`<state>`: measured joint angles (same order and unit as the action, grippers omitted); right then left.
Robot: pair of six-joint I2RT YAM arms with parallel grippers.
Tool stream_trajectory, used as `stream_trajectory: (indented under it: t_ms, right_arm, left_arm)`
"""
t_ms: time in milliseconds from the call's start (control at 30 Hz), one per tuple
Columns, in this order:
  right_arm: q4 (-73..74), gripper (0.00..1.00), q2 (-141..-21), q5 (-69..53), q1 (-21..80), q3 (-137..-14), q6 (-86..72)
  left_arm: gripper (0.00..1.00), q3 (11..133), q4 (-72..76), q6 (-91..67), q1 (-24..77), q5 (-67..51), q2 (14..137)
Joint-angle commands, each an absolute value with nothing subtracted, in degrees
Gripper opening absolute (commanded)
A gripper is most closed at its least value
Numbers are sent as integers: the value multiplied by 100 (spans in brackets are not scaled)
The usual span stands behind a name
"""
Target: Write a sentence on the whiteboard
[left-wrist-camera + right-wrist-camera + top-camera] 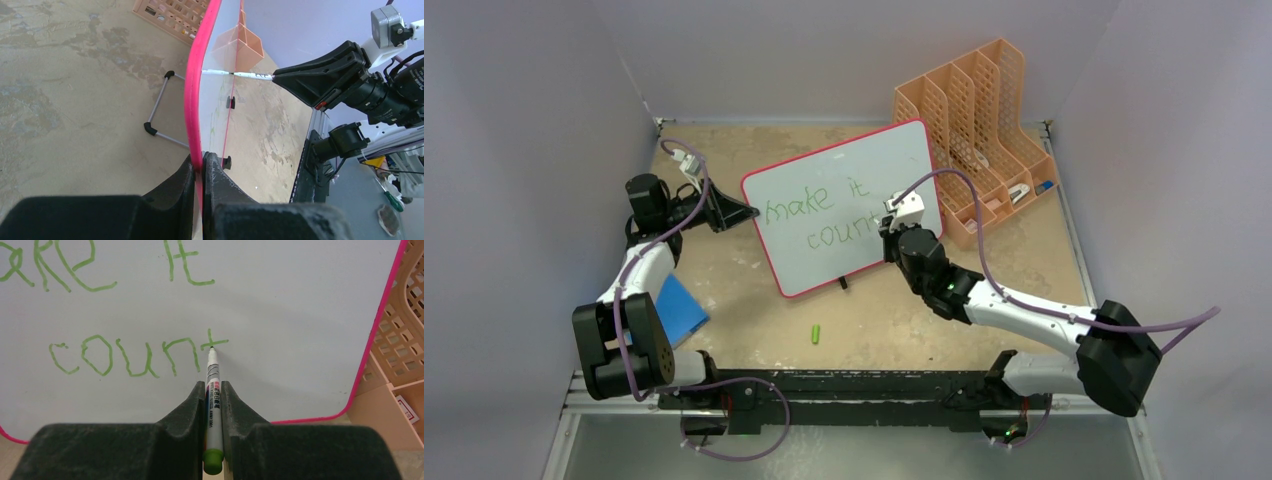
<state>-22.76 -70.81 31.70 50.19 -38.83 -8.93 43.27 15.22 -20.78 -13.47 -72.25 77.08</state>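
Note:
The whiteboard (864,185) with a pink-red rim stands tilted mid-table. The sentence (819,215), green words "make it count" in two lines, is on it; in the right wrist view (135,357) "count" shows in full. My left gripper (749,211) is shut on the board's left rim, seen edge-on in the left wrist view (202,165). My right gripper (214,390) is shut on a white marker with a green end (212,410). The marker's tip touches the board at the crossbar of the last "t". The marker also shows in the left wrist view (237,75).
An orange mesh file organizer (984,130) stands behind the board at the right. A green marker cap (816,334) lies on the table in front of the board. A blue pad (679,310) lies by the left arm. The board's wire stand (160,112) shows behind it.

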Motion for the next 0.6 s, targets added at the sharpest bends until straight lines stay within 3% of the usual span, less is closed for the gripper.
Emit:
stream_trajectory:
  t_ms: [0,567]
  right_arm:
    - [-2152,0,-6941,3094,5009,-3852,-1040]
    - [-1904,0,-6967,3032,5010,-3817,-1190]
  left_arm:
    - [0,4421,1521,-1811,-1273,-7163,7637]
    - [0,4421,1521,-1811,-1267,-7163,7638]
